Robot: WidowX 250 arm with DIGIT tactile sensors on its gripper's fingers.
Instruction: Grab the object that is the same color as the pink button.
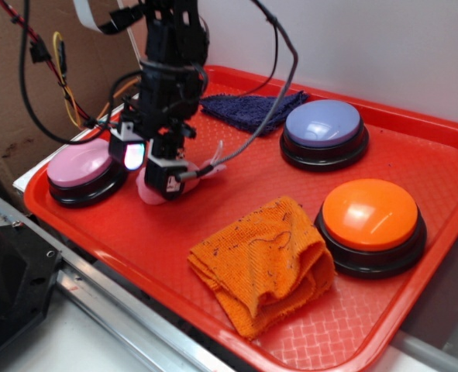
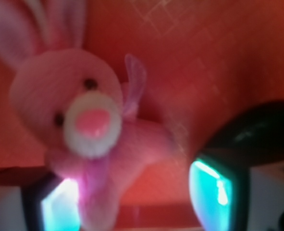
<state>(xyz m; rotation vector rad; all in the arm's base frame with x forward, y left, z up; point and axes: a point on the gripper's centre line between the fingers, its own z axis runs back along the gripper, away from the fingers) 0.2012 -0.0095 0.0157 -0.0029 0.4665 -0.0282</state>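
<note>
The object, a fuzzy pink plush bunny [image 2: 91, 130], lies on the red tray [image 1: 236, 194] and fills the left half of the wrist view, face up with its ears at the top. My gripper [image 2: 137, 197] is open and lowered around it. The left pad [image 2: 60, 204] touches the toy's lower body, while a gap of tray shows before the right pad [image 2: 211, 187]. In the exterior view the gripper [image 1: 149, 164] stands right over the toy [image 1: 147, 192], just right of the pink button [image 1: 80, 167] at the tray's left edge.
A lavender button [image 1: 323, 128] sits at the back right and an orange button [image 1: 370, 217] at the front right. An orange cloth [image 1: 263, 260] lies crumpled at the front. A dark blue cloth [image 1: 248, 108] lies at the back. Cables hang behind the arm.
</note>
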